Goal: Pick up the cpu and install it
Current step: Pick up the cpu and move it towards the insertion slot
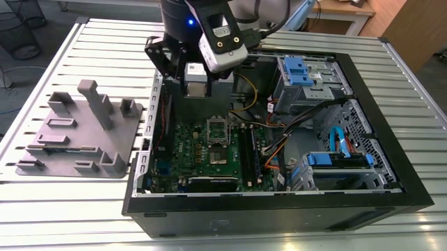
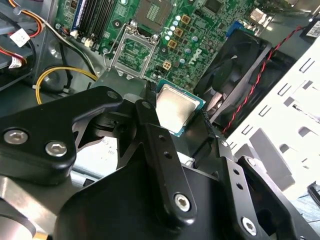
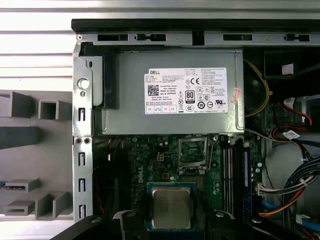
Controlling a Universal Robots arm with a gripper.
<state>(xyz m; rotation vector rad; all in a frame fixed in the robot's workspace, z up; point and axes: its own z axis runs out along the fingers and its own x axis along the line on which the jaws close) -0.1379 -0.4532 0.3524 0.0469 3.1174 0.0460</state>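
1. While it hangs over the open case (image 1: 279, 209), the gripper (image 2: 177, 117) is clamped on the cpu (image 2: 176, 107). A black finger presses each of two opposite edges, and the silver top faces both wrist views.
2. The cpu is held in the air above the board (image 1: 209, 151), not seated. In the first wrist view the socket (image 3: 192, 152) lies between the cpu and the psu (image 3: 130, 110), apart from the chip.
3. The socket frame looks hollow, with nothing in it.
4. Writing: a white label (image 3: 186, 90) with dense print and logos is on the psu, with a small red-white sticker (image 3: 235, 95) at its edge. There is white lettering on the board and a white tag (image 2: 20, 36) on the wiring.
5. Around the socket: ram sticks (image 3: 232, 170) sit just beside it. A black fan (image 2: 235, 65) with a red-black wire is near the cpu, and a yellow cable (image 2: 55, 75) loops nearby.
6. In the exterior view the arm covers the case's far end. The grey tray (image 1: 77, 136) sits on the slatted table (image 1: 70, 209), at the exterior view's left of the case.
7. Blue drive brackets (image 1: 300, 68) and cable bundles fill the case's other side.
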